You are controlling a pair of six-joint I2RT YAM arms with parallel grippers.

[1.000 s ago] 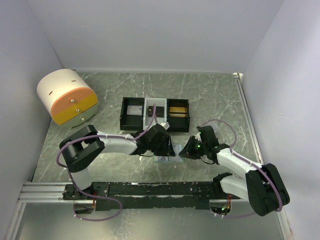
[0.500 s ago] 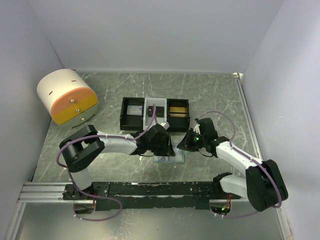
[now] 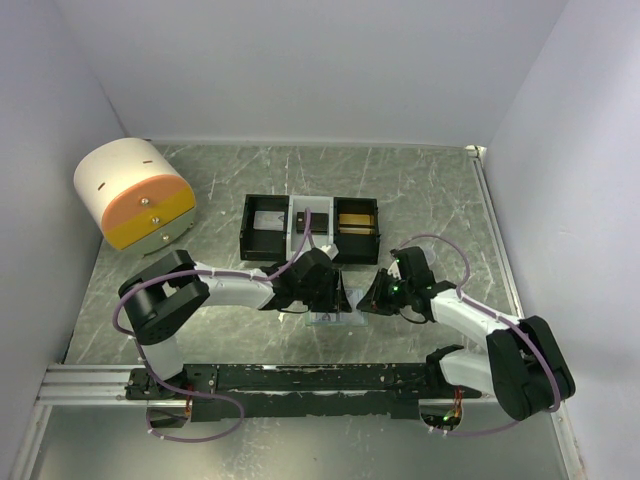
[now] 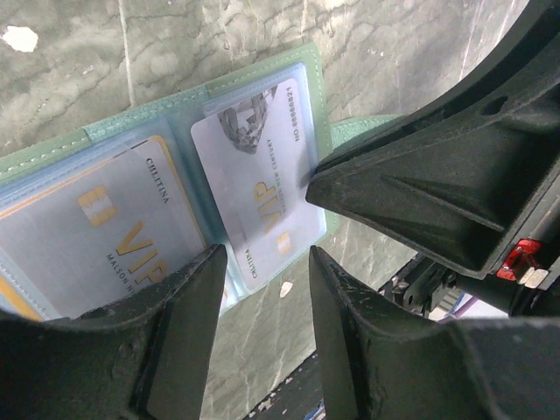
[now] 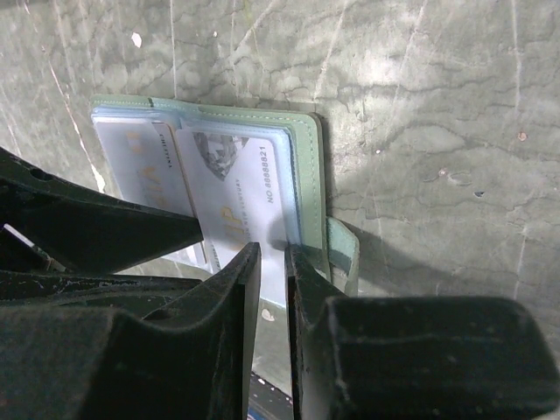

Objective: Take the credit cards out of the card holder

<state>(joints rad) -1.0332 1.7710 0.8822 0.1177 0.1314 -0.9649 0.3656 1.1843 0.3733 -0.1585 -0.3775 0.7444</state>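
Over the card holder (image 5: 306,175), left gripper (image 4: 267,262) angled down, jaws apart, right gripper (image 5: 273,254) opposite, narrowed, grip unclear

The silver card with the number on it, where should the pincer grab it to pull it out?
Probably its long edge nearest the right pincer, coming in low from that near side. The silver card lies flat inside the open card holder, so only a thin edge can be pinched, and that edge sits right at those fingertips.
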